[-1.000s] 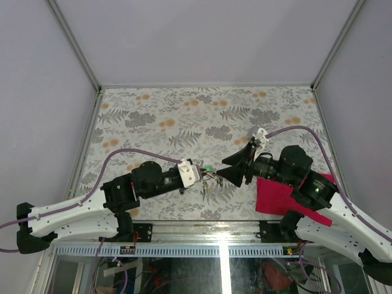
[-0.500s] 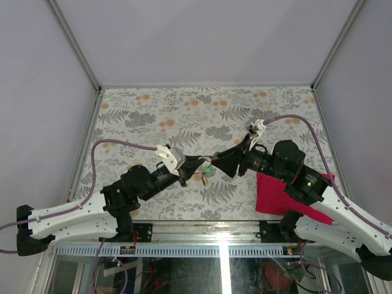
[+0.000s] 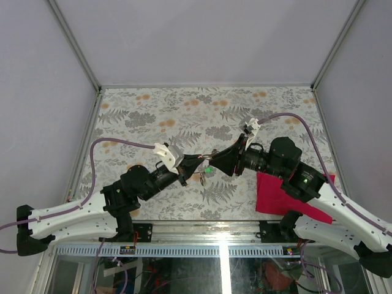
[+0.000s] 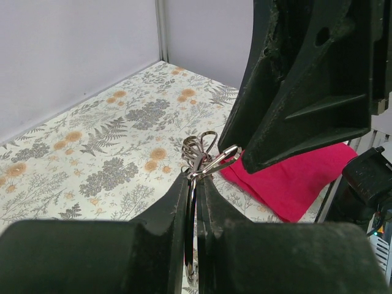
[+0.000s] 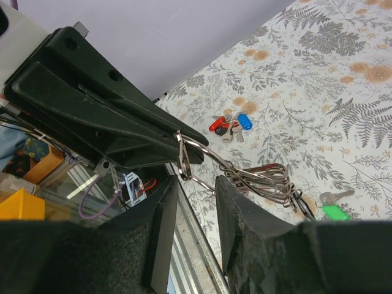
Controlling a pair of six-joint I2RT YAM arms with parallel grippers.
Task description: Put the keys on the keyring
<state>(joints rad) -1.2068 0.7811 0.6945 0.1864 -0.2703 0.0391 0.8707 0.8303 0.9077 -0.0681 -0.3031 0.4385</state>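
Swung up toward 1 o'clock, the left gripper (image 4: 195, 177) clamps the keyring (image 5: 263, 179) aloft beside the parted right gripper (image 5: 197, 184) at its 3 o'clock, red and blue keys (image 5: 230, 125) still unthreaded on the tabletop (image 5: 318, 79).

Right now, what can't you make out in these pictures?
- Left wrist view: the lower part of the keyring is hidden between the left jaws.
- Right wrist view: the green key lies at the bottom edge; the right jaws cover the tabletop just below it.
- Top view: the red key and blue key are too small to pick out.
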